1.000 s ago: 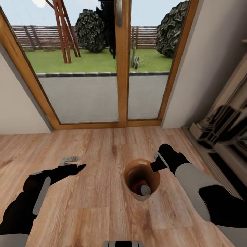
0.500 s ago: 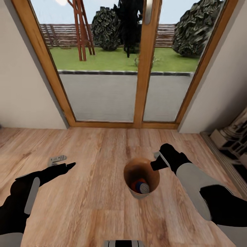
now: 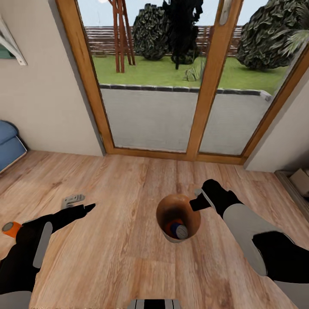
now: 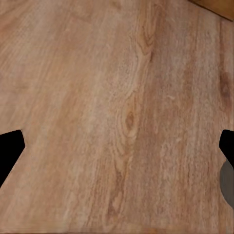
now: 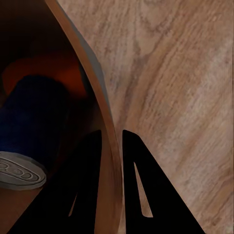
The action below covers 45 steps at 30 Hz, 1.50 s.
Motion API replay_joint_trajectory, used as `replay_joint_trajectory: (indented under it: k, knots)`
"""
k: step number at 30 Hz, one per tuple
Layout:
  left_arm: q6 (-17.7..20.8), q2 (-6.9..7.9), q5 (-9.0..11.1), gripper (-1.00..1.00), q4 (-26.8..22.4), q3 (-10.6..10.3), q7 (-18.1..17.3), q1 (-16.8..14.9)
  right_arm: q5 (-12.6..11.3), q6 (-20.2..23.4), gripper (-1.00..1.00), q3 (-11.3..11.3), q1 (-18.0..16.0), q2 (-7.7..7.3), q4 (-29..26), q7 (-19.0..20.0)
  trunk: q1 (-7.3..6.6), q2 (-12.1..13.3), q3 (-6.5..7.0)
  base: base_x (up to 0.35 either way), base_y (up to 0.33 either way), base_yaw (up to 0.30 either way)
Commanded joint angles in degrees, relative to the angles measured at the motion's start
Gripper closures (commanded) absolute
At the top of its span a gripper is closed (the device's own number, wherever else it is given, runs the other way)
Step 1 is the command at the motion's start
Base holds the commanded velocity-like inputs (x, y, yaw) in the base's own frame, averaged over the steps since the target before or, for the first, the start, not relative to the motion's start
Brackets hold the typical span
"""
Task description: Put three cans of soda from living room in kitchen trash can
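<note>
The trash can (image 3: pixel 166 205), a small tapered bucket with a brown inside, hangs just above the wood floor, and my right gripper (image 3: pixel 198 204) is shut on its rim. In the right wrist view the two fingers (image 5: pixel 90 190) pinch the bucket wall (image 5: pixel 100 112) between them. Inside lies a soda can (image 3: pixel 178 230) with a dark blue side and silvery top (image 5: pixel 19 170); an orange patch (image 5: pixel 44 73) behind it may be another can. A further orange can (image 3: pixel 9 228) stands on the floor at the far left, beside my left arm. My left gripper (image 3: pixel 88 208) is open and empty (image 4: pixel 117 156).
Wood-framed glass doors (image 3: pixel 206 86) stand straight ahead, with a garden behind them. A blue sofa corner (image 3: pixel 8 143) shows at the left wall. A small grey part of my left gripper shows against the floor. Pale furniture (image 3: pixel 300 180) sits at the right edge.
The head view has swung left, bringing the sofa corner and the orange can on the floor into the picture. Both arms and the held bucket keep the same pose.
</note>
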Motion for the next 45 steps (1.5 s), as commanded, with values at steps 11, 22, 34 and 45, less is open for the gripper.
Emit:
replay_joint_trajectory:
  k: [11,22,34,45]
  knots:
    - [-0.4,-1.56,0.3,-1.0,-0.2,-0.1,2.8,0.1,-1.7,-0.5,1.0,-0.1,0.0,-1.4,-1.2,3.7,-0.01,0.0,-0.67,0.0,0.061,0.178]
    - [-0.2,-2.3,0.3,-1.0,-0.6,-0.1,3.0,0.1,-1.8,-0.5,1.0,-0.1,0.0,-1.41,-1.3,4.1,-0.01,0.0,-0.85,-0.011,-0.091,0.078]
    - [-0.2,-3.48,0.3,-1.0,-0.7,-0.2,3.7,0.1,-1.8,-0.6,1.0,-0.1,0.1,-1.41,-1.3,4.1,-0.01,0.0,-0.85,-0.002,-0.277,0.24]
    - [-0.2,-3.63,0.3,-1.0,-0.5,-0.2,3.7,0.1,-1.8,-0.6,1.0,-0.1,0.1,-1.41,-1.2,4.2,-0.01,0.0,-0.85,0.0,-0.254,0.258]
